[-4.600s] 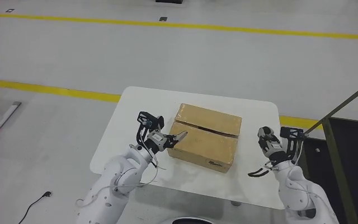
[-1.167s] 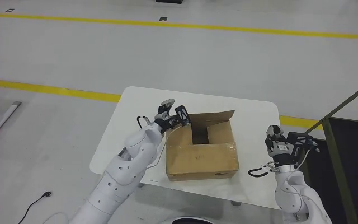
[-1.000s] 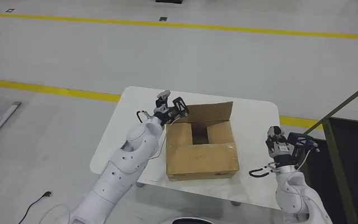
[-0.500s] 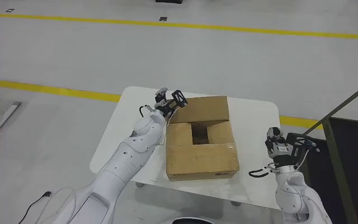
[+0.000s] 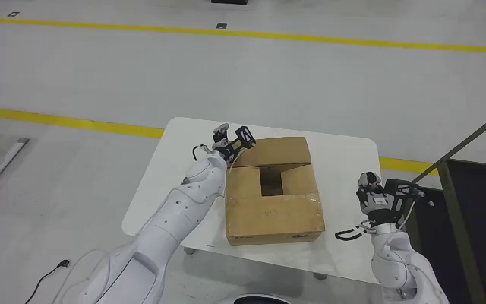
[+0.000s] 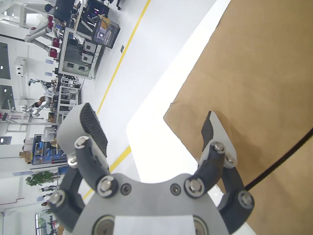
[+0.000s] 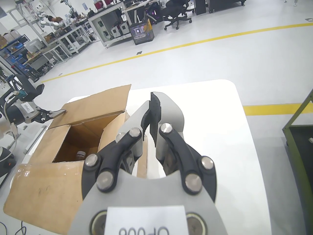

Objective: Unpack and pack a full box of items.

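Observation:
A brown cardboard box [image 5: 273, 201] stands in the middle of the white table [image 5: 178, 163]. Its far flap [image 5: 277, 150] is folded outward and lies nearly flat; the near flap [image 5: 269, 205] covers the front half. Between them is a dark opening [image 7: 73, 145] with a small capped item [image 7: 80, 154] inside. My left gripper [image 5: 237, 139] is open at the far flap's left corner, one finger [image 6: 212, 133] resting over the cardboard flap [image 6: 256, 74]. At the table's right side, apart from the box, my right gripper [image 7: 151, 110] is shut on nothing.
A dark green metal frame [image 5: 459, 178] stands just off the table's right edge. Bare tabletop lies left of the box and between the box and my right gripper [image 5: 370, 190]. A dark gap runs along the flap's fold near the left gripper.
The box was closed at first. The left gripper has since lifted the far flap and pushed it back and down from upright to nearly flat. The right arm has barely moved.

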{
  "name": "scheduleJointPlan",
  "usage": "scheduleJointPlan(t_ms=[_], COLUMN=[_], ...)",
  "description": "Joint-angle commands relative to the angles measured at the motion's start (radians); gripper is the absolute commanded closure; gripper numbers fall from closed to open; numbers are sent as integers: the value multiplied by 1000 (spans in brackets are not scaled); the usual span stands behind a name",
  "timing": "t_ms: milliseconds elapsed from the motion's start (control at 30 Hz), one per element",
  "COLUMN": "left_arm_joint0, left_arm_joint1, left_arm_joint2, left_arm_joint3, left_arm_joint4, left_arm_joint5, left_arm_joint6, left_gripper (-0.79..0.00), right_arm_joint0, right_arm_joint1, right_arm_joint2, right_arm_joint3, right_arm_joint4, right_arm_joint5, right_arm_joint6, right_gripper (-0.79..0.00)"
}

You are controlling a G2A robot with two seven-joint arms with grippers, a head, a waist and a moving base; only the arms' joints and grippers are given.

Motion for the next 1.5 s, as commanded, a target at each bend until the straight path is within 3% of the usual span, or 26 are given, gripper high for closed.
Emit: scheduleJointPlan(t_ms=[0, 200, 300, 467, 567, 667, 900, 1067, 1467], left_arm_joint0=[-5, -17, -12, -2, 46, 135, 410, 531, 536], left_arm_joint1=[-5, -18, -20, 8, 38, 76, 141, 156, 157], left_arm_joint2=[2, 3, -38, -111, -158, -229, -399, -448, -451], left_arm_joint3=[16, 41, 14, -72, -199, -384, -859, -1025, -1036], left_arm_joint4=[-1, -5, -94, -136, -121, -149, -297, -532, -539], left_arm_joint5=[-1, 3, 2, -29, -88, -240, -551, -677, -685], left_arm_joint6=[5, 23, 84, 138, 135, 92, -132, -300, -311], left_gripper=[-785, -785, -785, -785, -785, -785, -785, -785, -785], right_arm_joint0=[0, 3, 4, 9, 13, 17, 23, 17, 9], right_arm_joint1=[0, 0, -1, -1, -1, 0, -1, -1, -2], right_arm_joint2=[-1, -3, -3, 12, 22, 24, 8, 3, -18], right_arm_joint3=[-2, -2, -7, -16, -15, -12, 5, 11, 17], right_arm_joint4=[-1, -4, 0, 34, 53, 45, 38, 36, 23], right_arm_joint5=[0, -2, 2, 2, -6, -9, -16, -20, -40], right_arm_joint6=[3, 9, 9, 8, 12, 19, 17, 12, 13], right_gripper=[0, 0, 0, 0, 0, 0, 0, 0, 0])
